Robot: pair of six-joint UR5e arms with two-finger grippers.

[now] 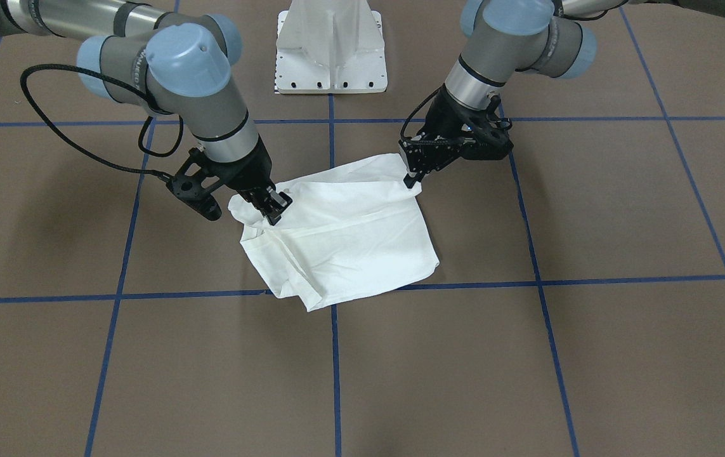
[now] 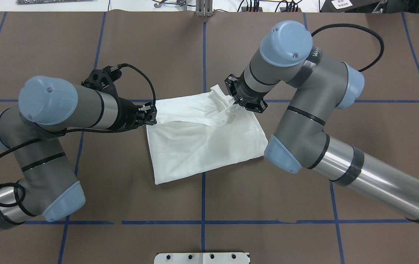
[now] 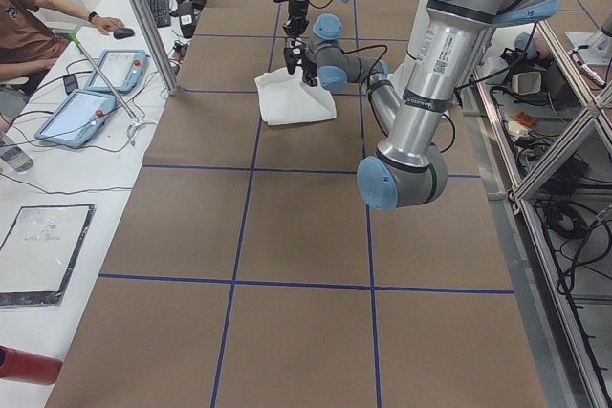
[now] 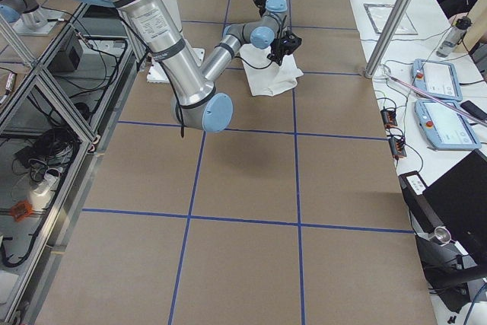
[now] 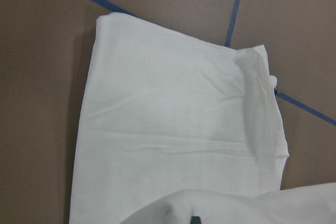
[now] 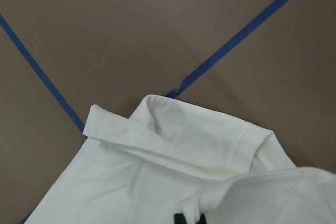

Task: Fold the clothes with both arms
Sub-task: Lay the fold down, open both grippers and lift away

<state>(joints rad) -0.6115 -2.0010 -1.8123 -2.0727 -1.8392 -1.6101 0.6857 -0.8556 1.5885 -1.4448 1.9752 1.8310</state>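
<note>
Two grippers hold one edge of the white T-shirt (image 2: 202, 146), which lies part-folded at the centre of the desk (image 2: 95, 172) in the overhead view. The left gripper (image 2: 152, 115) is pinched on the cloth's upper-left corner. The right gripper (image 2: 235, 103) is pinched on its bunched upper-right corner, slightly higher in the frame. The held edge runs across the frame between them. The free cloth spreads toward lower centre, but the fold probably goes toward the top, with neither gripper nearer.

One T-shirt (image 1: 356, 235), two arms (image 2: 66, 106) (image 2: 304, 121), one pedestal (image 1: 330, 44).
</note>
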